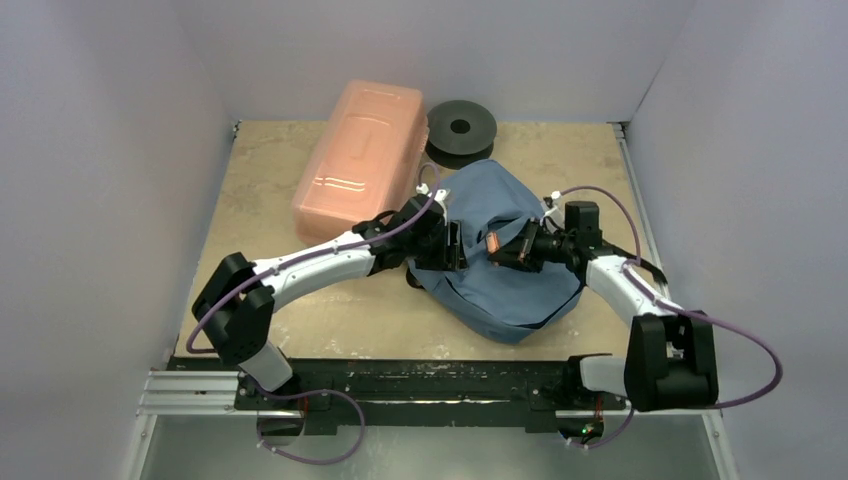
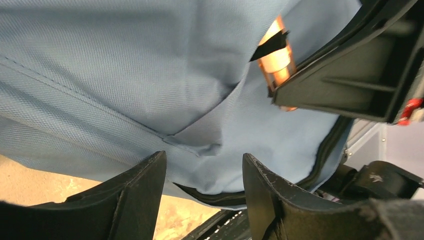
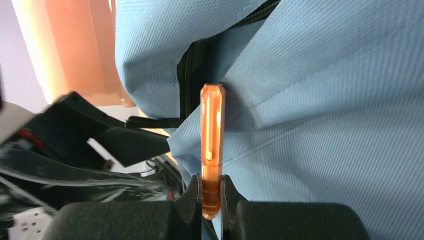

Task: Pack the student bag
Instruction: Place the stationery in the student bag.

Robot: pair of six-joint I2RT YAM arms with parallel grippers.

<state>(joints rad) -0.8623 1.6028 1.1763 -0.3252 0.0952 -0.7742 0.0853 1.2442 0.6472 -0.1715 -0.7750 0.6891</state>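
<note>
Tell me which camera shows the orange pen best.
Right wrist: the orange pen stands large at centre, clamped in the right hand, tip at the student bag zipper. Left wrist shows a partly hidden piece; top external, a small orange speck.

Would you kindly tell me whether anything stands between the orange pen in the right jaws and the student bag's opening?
No separate object does. The right gripper, jaws shut on the orange pen, has the pen's tip at the student bag beside its dark zipper slit; only the bag's own fabric fold crowds it.
</note>
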